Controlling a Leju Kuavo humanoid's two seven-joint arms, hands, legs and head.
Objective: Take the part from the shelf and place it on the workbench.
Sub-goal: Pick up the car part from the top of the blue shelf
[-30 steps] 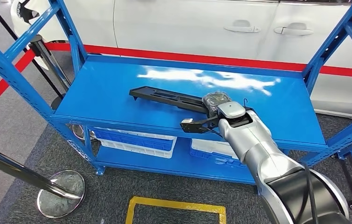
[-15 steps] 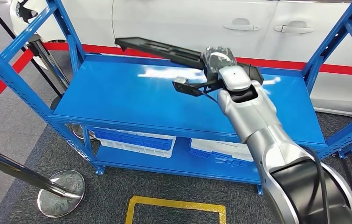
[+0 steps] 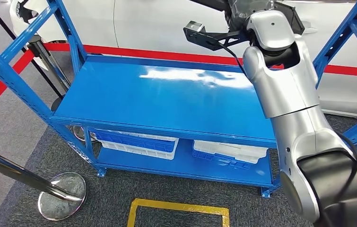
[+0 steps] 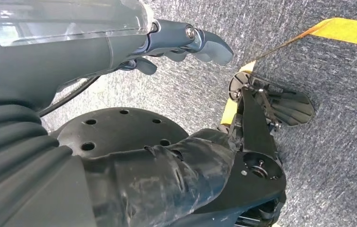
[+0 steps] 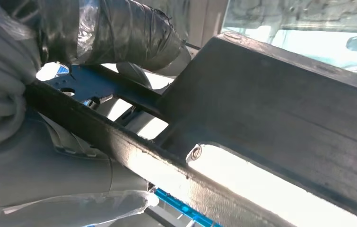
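Observation:
My right arm is raised high above the blue shelf (image 3: 167,99). At the top edge of the head view my right hand (image 3: 240,10) grips the long black part (image 3: 213,4), most of which runs out of the picture. In the right wrist view the part (image 5: 271,109) is a wide black bar with slots and a screw, clamped between the dark taped fingers (image 5: 119,33) and the grey thumb (image 5: 72,175). The shelf's top board is bare beneath it. My left hand (image 4: 176,42) hangs over the grey carpet, fingers loosely extended, holding nothing.
White bins (image 3: 136,142) (image 3: 228,151) sit on the lower shelf board. Blue uprights (image 3: 67,28) (image 3: 342,38) frame the shelf. A white car (image 3: 176,23) stands behind it. A chrome stanchion base (image 3: 63,189) and a yellow floor mark (image 3: 178,208) lie in front.
My right hand has lifted the black part off the shelf board and carried it up toward the top of the head view. The shelf top now lies bare.

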